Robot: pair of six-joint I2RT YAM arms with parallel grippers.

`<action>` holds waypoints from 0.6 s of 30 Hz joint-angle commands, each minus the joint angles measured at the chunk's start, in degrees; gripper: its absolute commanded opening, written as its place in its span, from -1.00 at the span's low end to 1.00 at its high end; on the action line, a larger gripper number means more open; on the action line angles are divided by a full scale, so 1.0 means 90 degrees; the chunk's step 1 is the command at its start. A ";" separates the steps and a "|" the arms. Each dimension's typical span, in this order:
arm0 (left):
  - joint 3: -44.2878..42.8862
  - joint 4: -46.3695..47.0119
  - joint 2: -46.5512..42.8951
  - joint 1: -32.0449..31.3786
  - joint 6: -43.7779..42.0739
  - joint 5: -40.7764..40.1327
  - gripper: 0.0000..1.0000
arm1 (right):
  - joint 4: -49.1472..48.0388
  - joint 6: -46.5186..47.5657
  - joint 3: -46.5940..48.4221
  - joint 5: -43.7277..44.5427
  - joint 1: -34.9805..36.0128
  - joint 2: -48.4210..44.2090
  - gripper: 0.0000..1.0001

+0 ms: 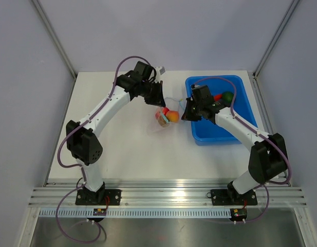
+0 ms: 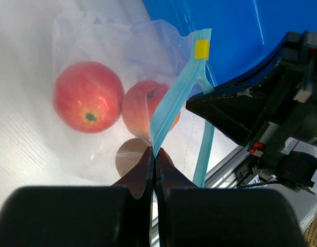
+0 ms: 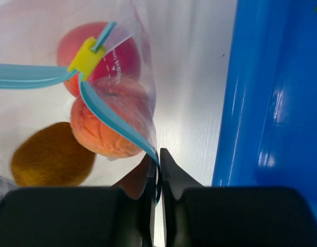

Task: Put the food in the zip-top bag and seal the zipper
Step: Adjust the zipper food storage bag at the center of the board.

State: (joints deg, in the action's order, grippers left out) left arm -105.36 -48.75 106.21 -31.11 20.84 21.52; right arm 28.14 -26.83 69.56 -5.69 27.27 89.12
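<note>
The clear zip-top bag (image 1: 163,116) is held between both grippers beside the blue tray. Inside it lie a red round (image 2: 88,96), a pink-orange round (image 2: 143,105) and a brown round (image 3: 51,162). The teal zipper strip (image 2: 171,103) carries a yellow slider (image 2: 201,49); the strip also shows in the right wrist view (image 3: 117,126), with the slider (image 3: 86,54). My left gripper (image 2: 154,153) is shut on one end of the zipper strip. My right gripper (image 3: 159,157) is shut on the other lip of the strip. A green round (image 1: 228,96) and a red piece (image 1: 218,96) lie in the tray.
The blue tray (image 1: 235,134) stands at the right of the table, close against the right gripper (image 1: 191,110). The left gripper (image 1: 157,98) is above the bag. The white table (image 1: 122,149) ends at a metal rail in front.
</note>
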 commanded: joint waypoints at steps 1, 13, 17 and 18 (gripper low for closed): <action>-0.0002 0.0222 -0.0434 0.0068 -0.0060 0.0217 -1.00 | -0.0236 -0.0066 0.0269 -0.0110 0.0056 -0.0058 -0.94; 0.1131 0.0378 -0.0346 0.0088 -0.0060 -0.0926 -1.00 | 0.0348 -0.0057 0.1070 -0.0286 0.0261 0.0221 -1.00; 0.0819 0.0105 -0.0541 0.0088 -0.0186 -0.1111 -1.00 | 0.0555 -0.0095 0.1148 -0.0304 0.0261 0.0547 -1.00; 0.0779 0.0085 -0.0609 0.0088 -0.0216 -0.1170 -1.00 | 0.0352 -0.0143 0.1100 -0.0334 0.0281 0.0382 -1.00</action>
State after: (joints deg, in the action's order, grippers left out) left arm -95.15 -48.45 104.20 -30.68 20.25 14.00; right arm 30.61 -27.53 78.74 -8.14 29.39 92.95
